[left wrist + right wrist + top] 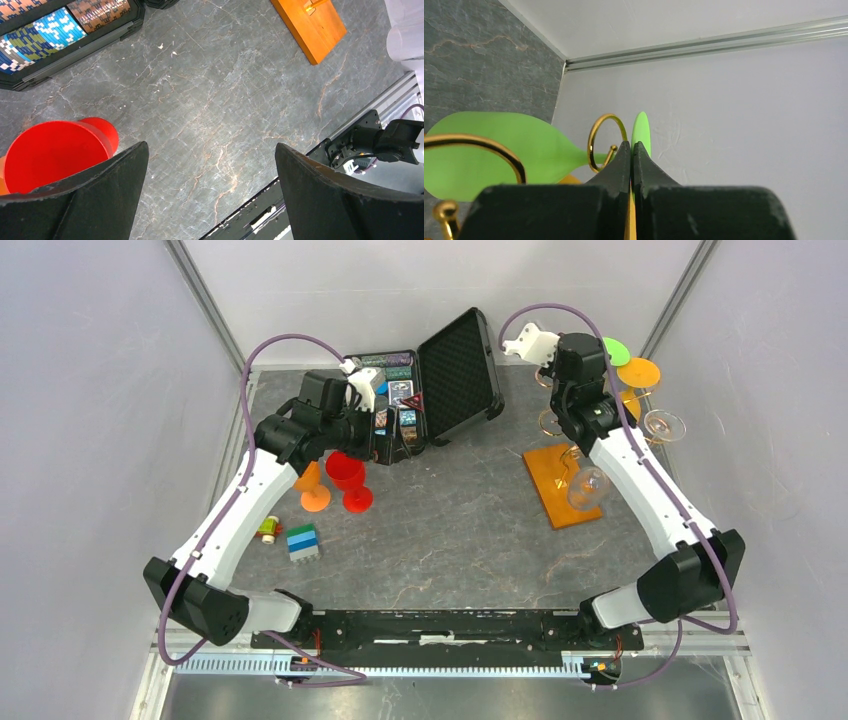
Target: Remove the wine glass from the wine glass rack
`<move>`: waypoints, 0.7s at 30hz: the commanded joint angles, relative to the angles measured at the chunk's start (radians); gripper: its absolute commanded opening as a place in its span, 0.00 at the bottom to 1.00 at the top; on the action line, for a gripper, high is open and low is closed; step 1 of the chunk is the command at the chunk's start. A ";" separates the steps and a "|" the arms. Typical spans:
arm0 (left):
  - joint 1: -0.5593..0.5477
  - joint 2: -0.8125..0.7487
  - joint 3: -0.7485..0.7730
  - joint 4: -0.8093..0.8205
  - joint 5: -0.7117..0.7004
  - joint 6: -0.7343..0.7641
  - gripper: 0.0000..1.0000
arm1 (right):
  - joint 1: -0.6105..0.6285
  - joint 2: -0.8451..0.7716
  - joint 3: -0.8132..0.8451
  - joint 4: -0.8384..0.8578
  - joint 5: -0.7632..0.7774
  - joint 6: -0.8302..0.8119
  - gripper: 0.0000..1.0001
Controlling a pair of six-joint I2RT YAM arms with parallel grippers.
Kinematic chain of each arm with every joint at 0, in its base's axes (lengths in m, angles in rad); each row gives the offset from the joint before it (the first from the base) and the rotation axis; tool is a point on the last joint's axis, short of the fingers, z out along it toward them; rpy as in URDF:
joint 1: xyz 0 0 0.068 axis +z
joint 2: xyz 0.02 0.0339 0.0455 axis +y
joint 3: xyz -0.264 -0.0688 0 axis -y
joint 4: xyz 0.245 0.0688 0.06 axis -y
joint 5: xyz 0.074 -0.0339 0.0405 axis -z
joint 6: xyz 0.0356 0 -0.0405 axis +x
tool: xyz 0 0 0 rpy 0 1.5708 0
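Left pincer (210,150) gapes beside red cup (50,152); black case (80,52) holds patterned packs (55,27).

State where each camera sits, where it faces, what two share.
Top external: above and behind, looking down on the table; both arms show.
Left wrist: looks down at the table past the open left gripper.
Right wrist: faces the wall past the shut right gripper and green wine glass.
Shared: top and left wrist both show the rack's orange base.

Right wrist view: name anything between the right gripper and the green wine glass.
Nothing visible: the right gripper is shut on the green wine glass, at its foot's edge; the wine glass rack curls just left.
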 commanded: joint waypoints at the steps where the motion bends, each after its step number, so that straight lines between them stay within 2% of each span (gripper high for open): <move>1: 0.004 -0.014 -0.004 0.047 0.036 -0.019 1.00 | 0.011 -0.070 0.022 0.009 0.003 -0.016 0.00; 13: 0.004 -0.020 -0.013 0.057 0.040 -0.024 1.00 | 0.056 -0.126 0.008 -0.064 -0.055 0.003 0.00; 21: 0.004 -0.024 -0.014 0.060 0.042 -0.031 1.00 | 0.093 -0.130 -0.013 -0.014 -0.067 0.020 0.00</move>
